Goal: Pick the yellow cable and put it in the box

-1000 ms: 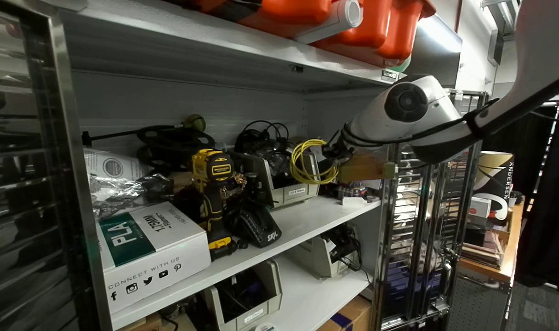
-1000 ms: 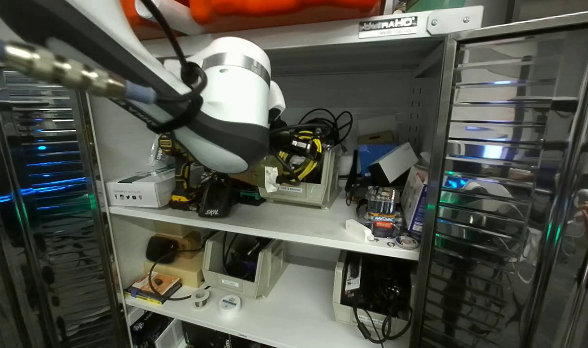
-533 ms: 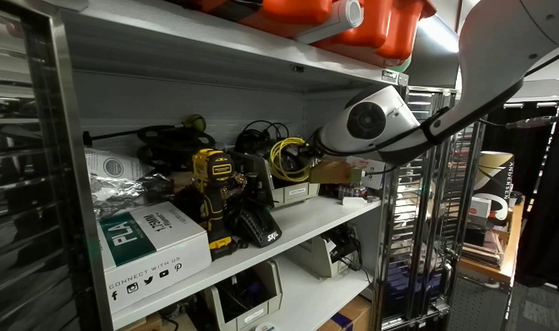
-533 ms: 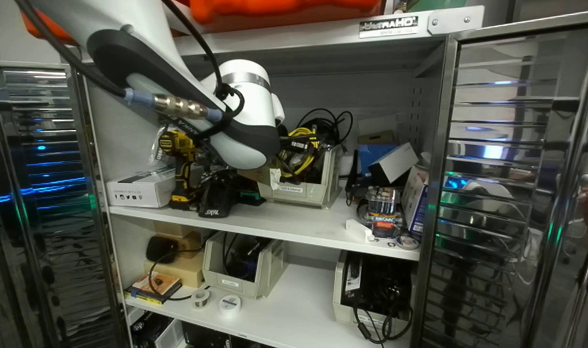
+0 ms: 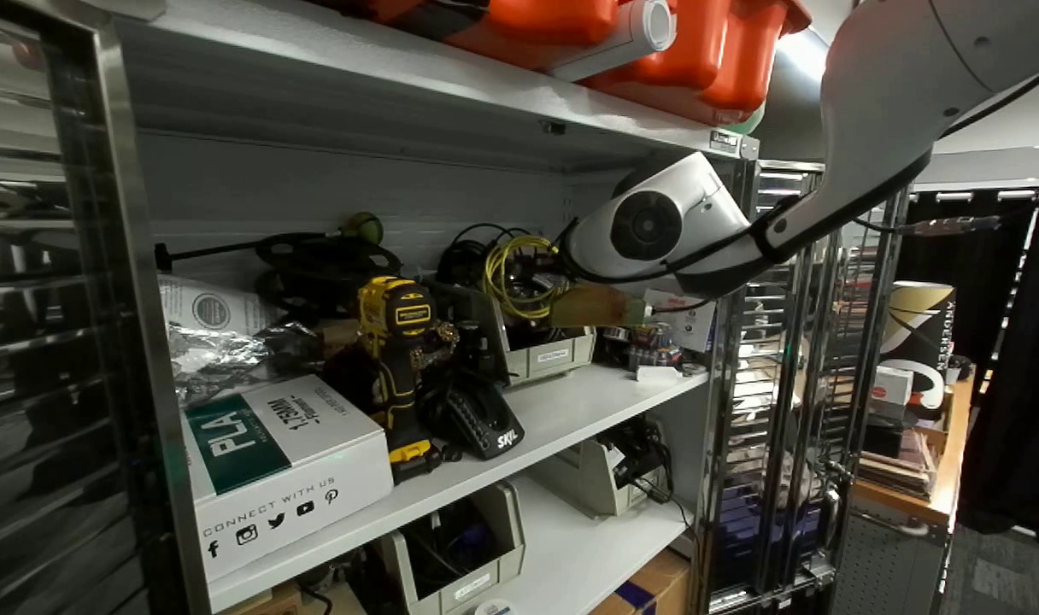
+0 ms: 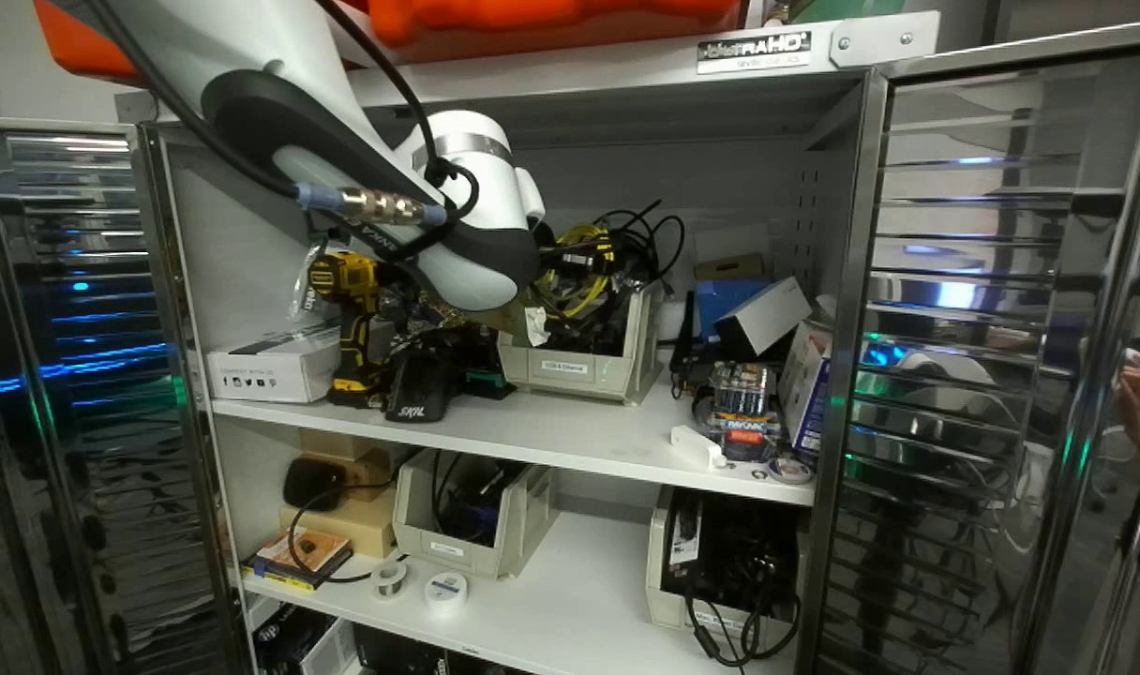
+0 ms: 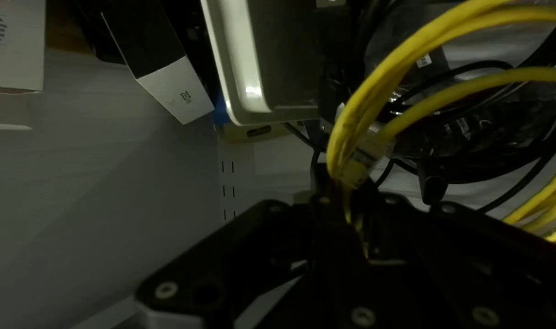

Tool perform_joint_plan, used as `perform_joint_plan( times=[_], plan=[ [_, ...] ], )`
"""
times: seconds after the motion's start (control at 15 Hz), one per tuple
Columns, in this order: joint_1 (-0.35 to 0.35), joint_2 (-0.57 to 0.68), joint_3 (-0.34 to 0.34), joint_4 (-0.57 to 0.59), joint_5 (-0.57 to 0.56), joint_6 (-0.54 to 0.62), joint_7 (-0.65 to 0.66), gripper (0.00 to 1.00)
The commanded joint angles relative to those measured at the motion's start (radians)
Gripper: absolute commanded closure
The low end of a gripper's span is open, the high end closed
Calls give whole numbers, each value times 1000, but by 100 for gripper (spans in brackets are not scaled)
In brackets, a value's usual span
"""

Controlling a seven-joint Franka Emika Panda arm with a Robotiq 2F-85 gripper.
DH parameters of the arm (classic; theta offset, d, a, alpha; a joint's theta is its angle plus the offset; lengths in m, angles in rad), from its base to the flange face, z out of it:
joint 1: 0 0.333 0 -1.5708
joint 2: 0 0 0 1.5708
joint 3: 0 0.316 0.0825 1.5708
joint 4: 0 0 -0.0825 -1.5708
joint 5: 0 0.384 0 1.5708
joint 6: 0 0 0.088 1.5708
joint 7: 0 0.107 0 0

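A white metal shelf (image 6: 617, 433) bears the scene, and the white-and-grey robot arm (image 5: 878, 120) reaches in over it from the front, its height presumably chosen to clear the rims below. Under it sits a beige plastic open-front bin (image 6: 607, 377) heaped with black cables (image 6: 632, 247), so I take it for the box: wiring kept with wiring. The coiled yellow cable (image 7: 356, 109) hangs over that bin in both exterior views; whether its lowest loops brush the contents, I cannot tell. It is gripped at one edge, likely so that the loops dangle free and drop in together. The black two-finger gripper (image 7: 344, 194) is clamped on the yellow strands, hardly any gap between its jaws.
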Motion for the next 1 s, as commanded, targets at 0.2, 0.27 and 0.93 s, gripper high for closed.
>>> perform_joint_plan(
  times=[0.2, 0.27, 0.93],
  plan=[
    [14, 69, 0, 60, -26, -83, -19, 90],
    [14, 72, 1, 59, -27, -84, -20, 88],
    [28, -13, 3, -48, -57, -68, -14, 1]
  ],
)
